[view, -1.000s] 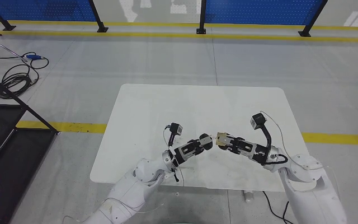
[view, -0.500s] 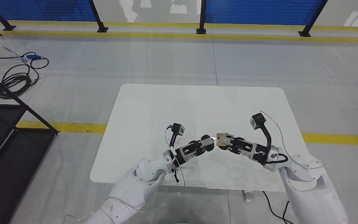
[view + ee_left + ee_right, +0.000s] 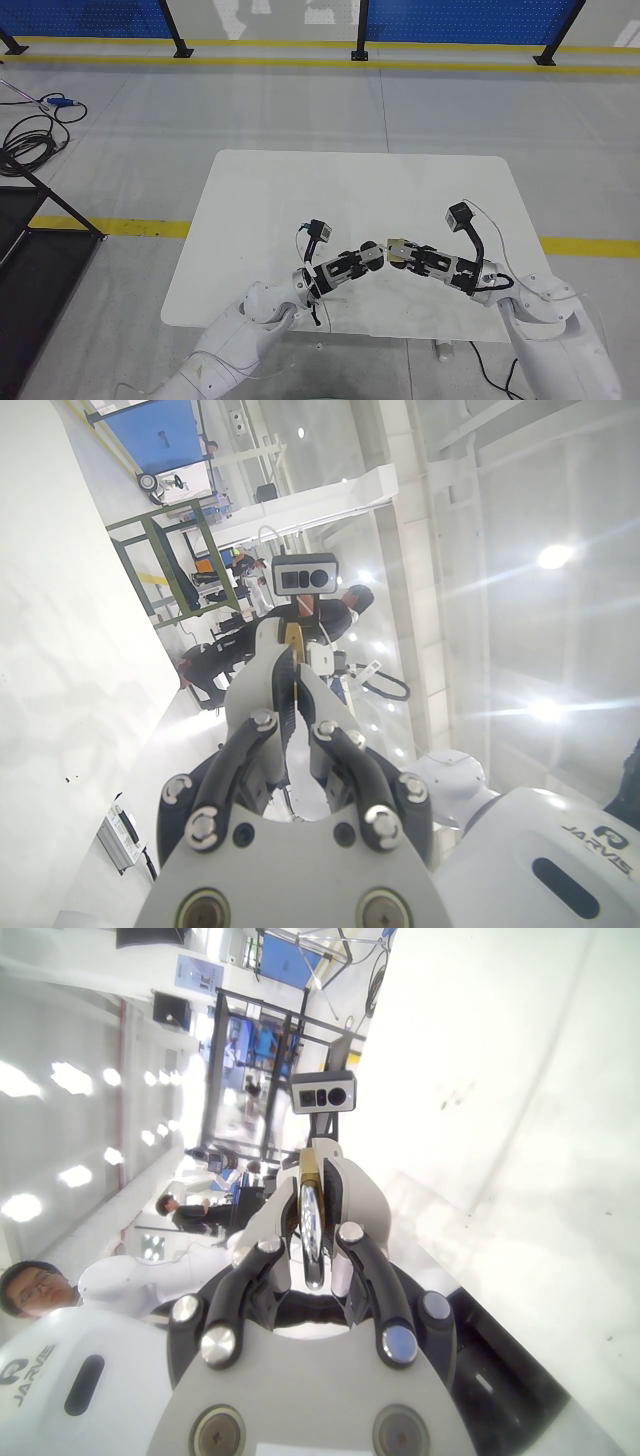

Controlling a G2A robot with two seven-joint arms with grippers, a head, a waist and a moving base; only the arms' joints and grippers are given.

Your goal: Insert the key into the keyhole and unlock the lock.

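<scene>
The key is pinched by the left gripper; at its 3 o'clock the lock is clamped by the right gripper; seating cannot be told; turning is judged outstanding.

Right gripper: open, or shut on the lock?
Shut. The right gripper clamps the lock between its fingers, brass body and silver shackle showing between them.

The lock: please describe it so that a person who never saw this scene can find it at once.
Find the white table; above its near half the two arms meet tip to tip. The lock sits clamped in the right gripper, facing the left gripper. It is the only brass-coloured block, with a shiny steel shackle, among white and black arm parts.
</scene>
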